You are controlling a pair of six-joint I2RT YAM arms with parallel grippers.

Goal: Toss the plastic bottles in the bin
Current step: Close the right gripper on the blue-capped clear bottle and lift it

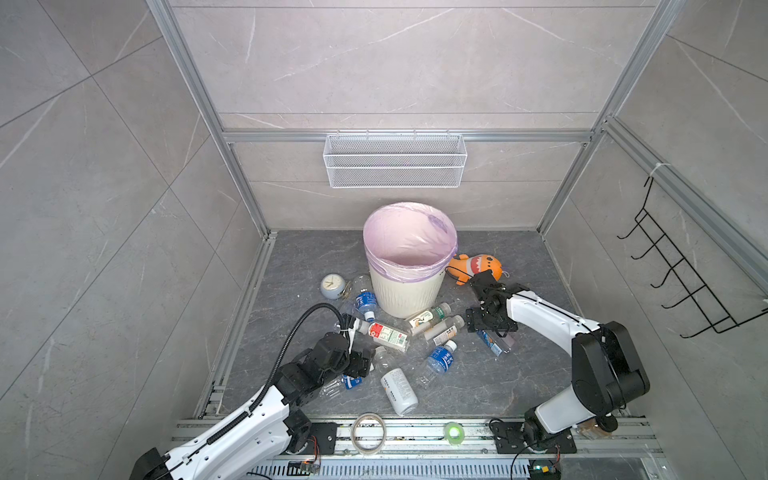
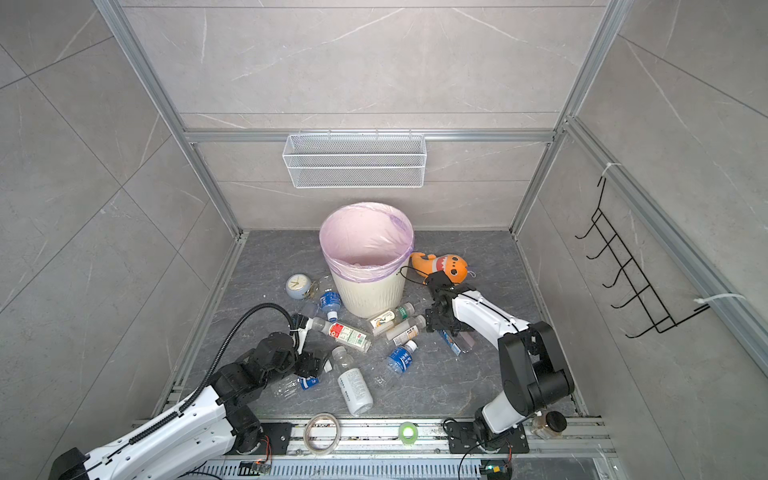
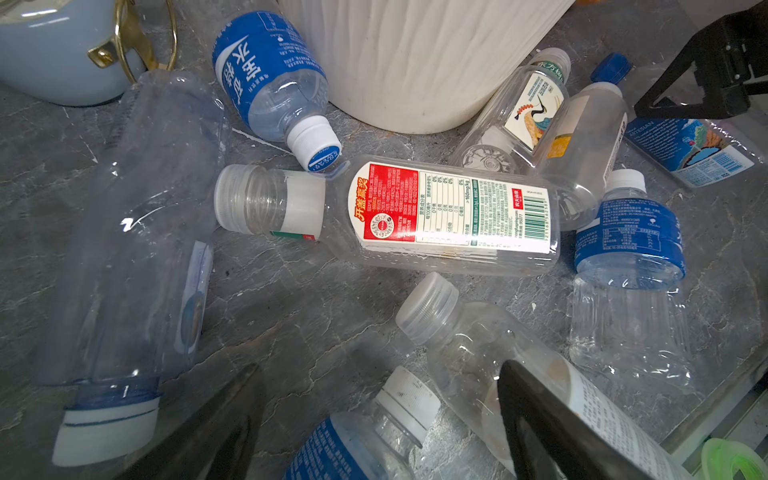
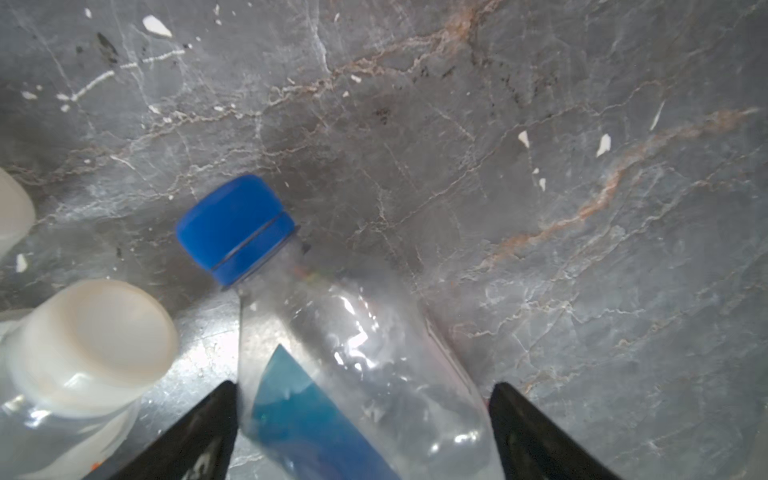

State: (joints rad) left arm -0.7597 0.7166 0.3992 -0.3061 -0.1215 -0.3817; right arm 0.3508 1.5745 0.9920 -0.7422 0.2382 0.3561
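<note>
The bin (image 1: 409, 291) (image 2: 365, 291) stands at the back of the floor, cream and ribbed, with a pink liner. Several plastic bottles lie in front of it, among them a red-and-white labelled one (image 1: 388, 334) (image 3: 449, 212) and a white-labelled one (image 1: 399, 390). My right gripper (image 1: 490, 328) (image 4: 365, 385) is open and straddles a clear blue-capped bottle (image 1: 494, 343) (image 4: 353, 353) lying on the floor, one finger close on each side. My left gripper (image 1: 365, 361) (image 3: 382, 370) is open low over a blue-labelled, white-capped bottle (image 3: 374, 436).
A pale-blue clock (image 1: 332, 286) sits left of the bin and an orange plush shark (image 1: 478, 266) right of it. On the back wall hangs a wire basket (image 1: 395, 160), on the right wall a black hook rack (image 1: 681, 270). Tape rolls (image 1: 368, 432) lie on the front rail.
</note>
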